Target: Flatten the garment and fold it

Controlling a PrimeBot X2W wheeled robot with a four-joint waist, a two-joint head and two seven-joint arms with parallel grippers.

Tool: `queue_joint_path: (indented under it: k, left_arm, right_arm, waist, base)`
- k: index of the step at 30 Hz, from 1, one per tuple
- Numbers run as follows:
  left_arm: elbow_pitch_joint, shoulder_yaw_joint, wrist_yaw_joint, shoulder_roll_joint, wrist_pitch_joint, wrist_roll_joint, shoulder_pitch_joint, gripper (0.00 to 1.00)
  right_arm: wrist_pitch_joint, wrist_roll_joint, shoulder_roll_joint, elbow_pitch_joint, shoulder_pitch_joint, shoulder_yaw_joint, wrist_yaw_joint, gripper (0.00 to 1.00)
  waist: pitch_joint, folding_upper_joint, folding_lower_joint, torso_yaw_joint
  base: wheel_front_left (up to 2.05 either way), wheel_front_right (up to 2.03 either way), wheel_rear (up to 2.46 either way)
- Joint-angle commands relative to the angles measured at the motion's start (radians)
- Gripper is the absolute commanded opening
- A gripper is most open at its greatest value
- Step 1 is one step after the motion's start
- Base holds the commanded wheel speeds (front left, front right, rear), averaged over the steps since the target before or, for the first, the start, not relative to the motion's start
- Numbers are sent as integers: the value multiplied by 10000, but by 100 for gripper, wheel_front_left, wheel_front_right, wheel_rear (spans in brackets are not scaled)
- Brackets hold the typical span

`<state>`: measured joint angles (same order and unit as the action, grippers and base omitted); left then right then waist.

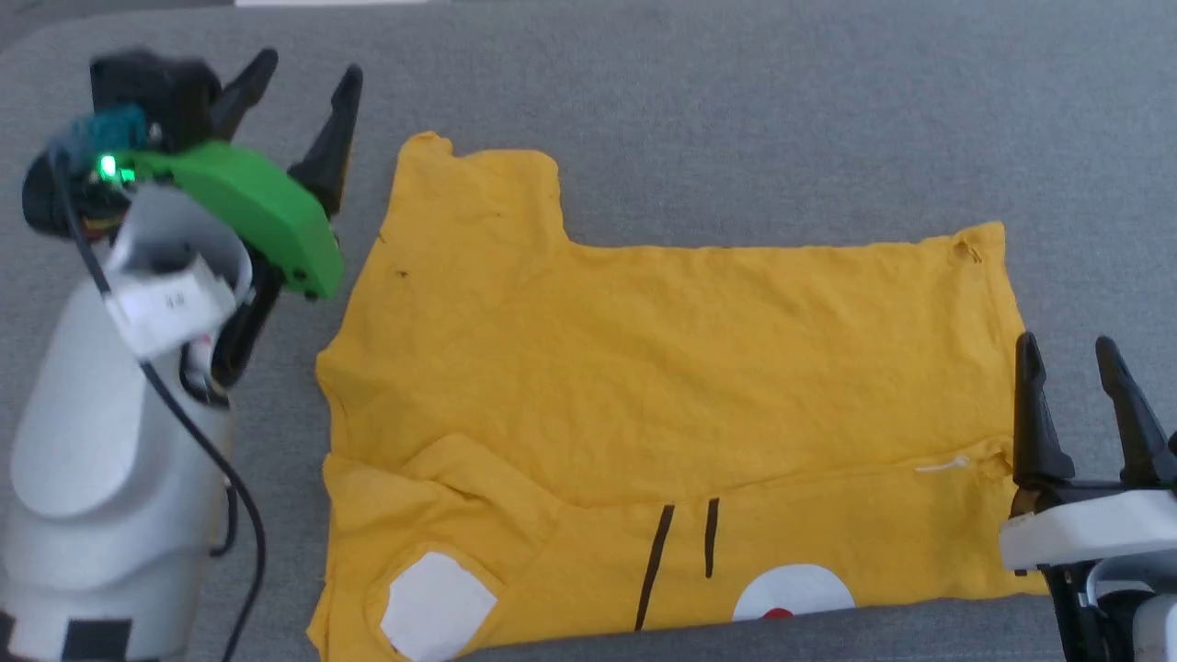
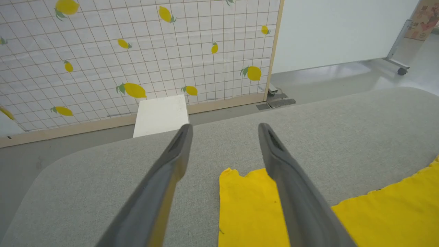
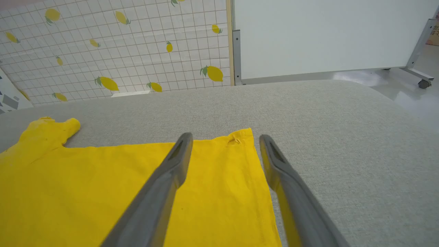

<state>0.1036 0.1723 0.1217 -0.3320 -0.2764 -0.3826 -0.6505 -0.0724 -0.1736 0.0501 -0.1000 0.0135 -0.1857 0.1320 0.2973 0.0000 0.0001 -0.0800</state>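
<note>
While the garment (image 1: 644,368) lies spread, a lemon-print screen (image 2: 137,51) stands beyond.

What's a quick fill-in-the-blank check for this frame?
1. The shirt lies on a ____ padded surface.
2. The left gripper and right gripper are both ____, holding nothing.
3. The panel behind the surface is printed with ____.
Missing words: grey; open; lemons.

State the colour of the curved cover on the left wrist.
The cover is bright green; the head view shows it best.
</note>
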Motion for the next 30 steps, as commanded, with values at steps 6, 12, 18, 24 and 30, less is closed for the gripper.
queue_joint_path:
  k: [6,12,18,24,30]
  left_arm:
    - [1146,487,75,-397,-1447,-846,-1668,100]
    - [1873,908,85,-817,-2688,-1349,-2404,100]
    - [2276,993,60,-1139,-3322,-1530,-2693,100]
    - [2565,929,-291,-1590,-3908,-1420,-2599,100]
    - [2565,1003,-320,-1700,-4658,-1782,-2289,0]
  right_arm:
    - [-193,-86,1,134,659,257,-13,100]
    - [-260,-125,1,288,858,289,-13,100]
    - [-372,-209,1,418,882,292,-13,100]
    - [-417,-220,1,398,979,313,-13,100]
    - [-417,-208,1,359,1101,235,-13,100]
  waist:
    - [1345,0,-1,-644]
    - [1957,0,-1,-1131]
    - [2360,0,-1,-1460]
    - [2576,0,-1,-1664]
    - [2720,0,-1,-1690]
  base:
    - [0,0,0]
    - [0,0,0]
    - [0,0,0]
    - [0,0,0]
    - [0,0,0]
